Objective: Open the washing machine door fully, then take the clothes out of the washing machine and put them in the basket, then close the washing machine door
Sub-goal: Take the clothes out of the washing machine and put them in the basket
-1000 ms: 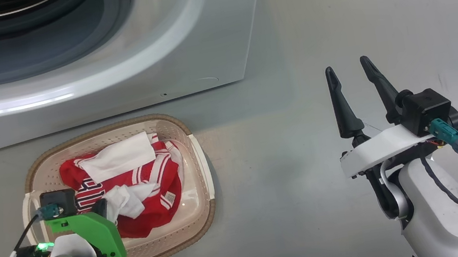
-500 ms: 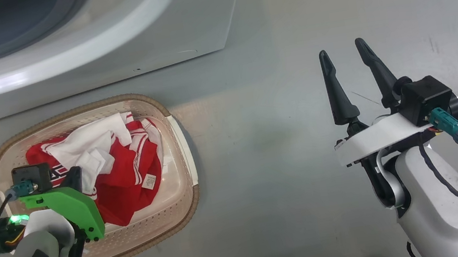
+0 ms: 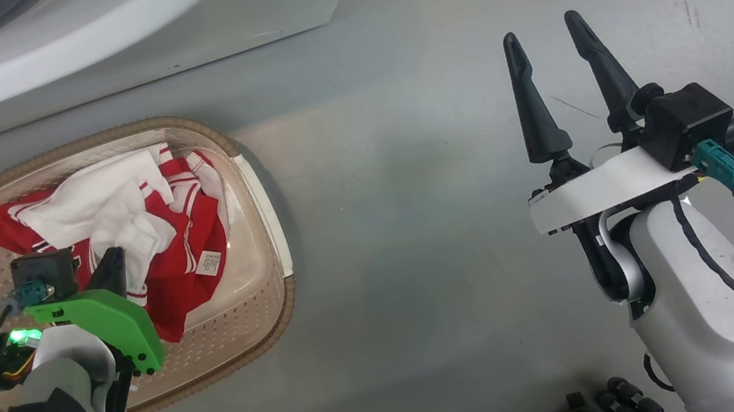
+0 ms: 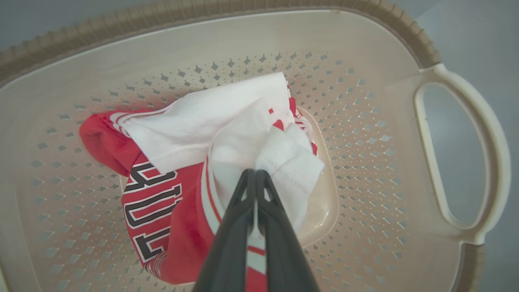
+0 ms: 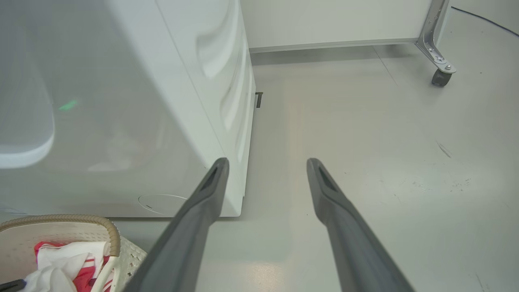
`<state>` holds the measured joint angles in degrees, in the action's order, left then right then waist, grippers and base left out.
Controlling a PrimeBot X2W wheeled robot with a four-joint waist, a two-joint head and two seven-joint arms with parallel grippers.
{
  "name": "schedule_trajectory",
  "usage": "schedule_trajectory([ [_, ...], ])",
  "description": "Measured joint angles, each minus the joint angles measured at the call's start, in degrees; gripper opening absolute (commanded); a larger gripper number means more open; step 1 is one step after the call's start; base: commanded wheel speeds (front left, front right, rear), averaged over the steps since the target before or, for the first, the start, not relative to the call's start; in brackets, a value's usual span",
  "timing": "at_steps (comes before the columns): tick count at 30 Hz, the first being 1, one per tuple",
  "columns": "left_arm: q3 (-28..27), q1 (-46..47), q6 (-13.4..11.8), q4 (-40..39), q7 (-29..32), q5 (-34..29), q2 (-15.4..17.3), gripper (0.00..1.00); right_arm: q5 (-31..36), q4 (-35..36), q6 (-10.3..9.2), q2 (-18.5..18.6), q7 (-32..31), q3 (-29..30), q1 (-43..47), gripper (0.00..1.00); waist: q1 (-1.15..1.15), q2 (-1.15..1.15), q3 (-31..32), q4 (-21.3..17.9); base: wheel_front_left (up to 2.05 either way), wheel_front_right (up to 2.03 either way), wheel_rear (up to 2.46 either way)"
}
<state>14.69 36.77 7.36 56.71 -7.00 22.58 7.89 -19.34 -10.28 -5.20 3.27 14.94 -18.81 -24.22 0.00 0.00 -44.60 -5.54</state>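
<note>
Red and white in the basket [image 3: 127, 130], folks, out at 9 o'clock in the head view, and that's the clothes [image 3: 181, 220] lying heaped across its middle. Over them hangs the left gripper [image 4: 255, 175], jaws pressed tight together, and the wrist view shows a fold of white lining pinched right between the tips. So the load is in, by my reading, but the release is not yet made.

Up at 11 o'clock sits the washer [image 3: 91, 43], its lower front edge just beyond the basket rim.

Across to 3 o'clock, the right gripper [image 3: 541, 27] is spread wide over bare floor [image 3: 409, 192], holding nothing, well apart from the basket.

Now the danger. If that left arm rises before the jaws part, the lining goes up with it and drags the jersey back over the rim. The basket looks light, so a tug could slide or tip it too. Even on opening, thin cloth may cling to a finger. And watch the right side: its wrist view has the washer's corner close by, so a careless swing toward 9 o'clock could clip it.
</note>
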Motion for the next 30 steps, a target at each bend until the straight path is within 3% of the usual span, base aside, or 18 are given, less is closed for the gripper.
schedule_trajectory([
  [1,0.1,0.0,0.0,0.1,-0.5,0.0,0.0,0.96,0.2,0.0,0.00,0.0,0.0,0.1,-0.1,1.00,0.00,0.00,-0.3,-0.1,0.00,0.00,0.00],
  [2,0.1,0.0,0.0,0.2,-1.0,0.0,0.0,1.00,0.3,-0.1,0.00,0.0,0.0,0.2,-0.1,1.00,0.00,0.00,-0.6,-0.2,0.00,0.00,0.00],
  [14,0.5,0.5,0.0,2.0,-5.4,1.3,-0.8,1.00,0.4,-1.6,-0.01,0.0,0.0,1.1,-0.3,1.00,0.00,0.00,1.9,0.4,0.00,0.00,0.00],
  [30,0.3,-5.4,0.0,-1.7,-7.3,4.5,-2.1,1.00,0.9,-4.4,0.10,0.0,0.0,3.8,1.4,1.00,0.00,0.00,11.2,1.7,0.00,0.00,0.00],
])
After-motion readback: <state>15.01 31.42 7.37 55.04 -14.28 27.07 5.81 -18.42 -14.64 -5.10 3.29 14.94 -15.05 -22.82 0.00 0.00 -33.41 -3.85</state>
